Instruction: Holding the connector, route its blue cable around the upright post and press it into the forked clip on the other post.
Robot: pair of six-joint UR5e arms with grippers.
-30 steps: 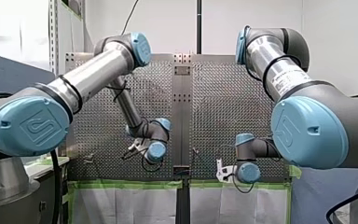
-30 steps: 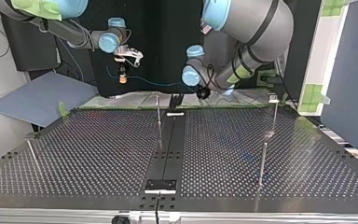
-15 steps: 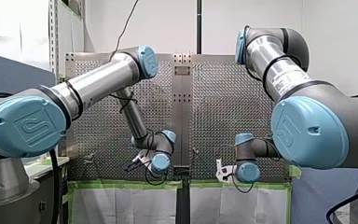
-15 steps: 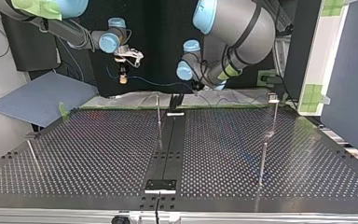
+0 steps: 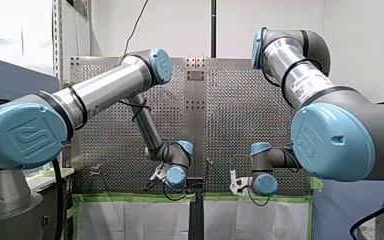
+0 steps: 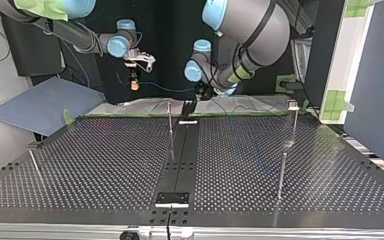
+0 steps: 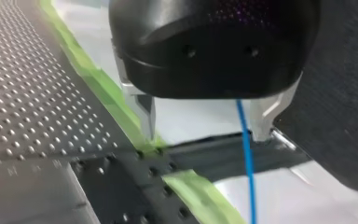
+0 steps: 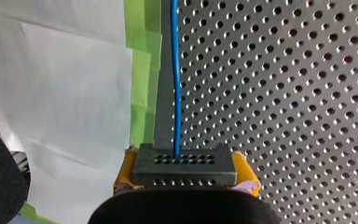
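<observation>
My right gripper is shut on the dark grey connector, with a yellow pad on each side of it. The blue cable runs straight out of the connector over the perforated plate. In the top view my right gripper hangs behind the table's far edge, and the cable sags across to my left gripper. My left gripper is open, its metal fingers standing either side of the cable without touching it. A thin upright post stands near the far middle. Another post with a small head stands at the top view's far right.
A further thin post rises at the top view's right and a leaning one at its left. Green tape edges the perforated table. A dark centre strip runs across the table. White sheets hang below the edge.
My left arm has swung towards the top view's left and dropped lower, bringing its open fingers around the cable. My right gripper with the connector has hardly moved.
</observation>
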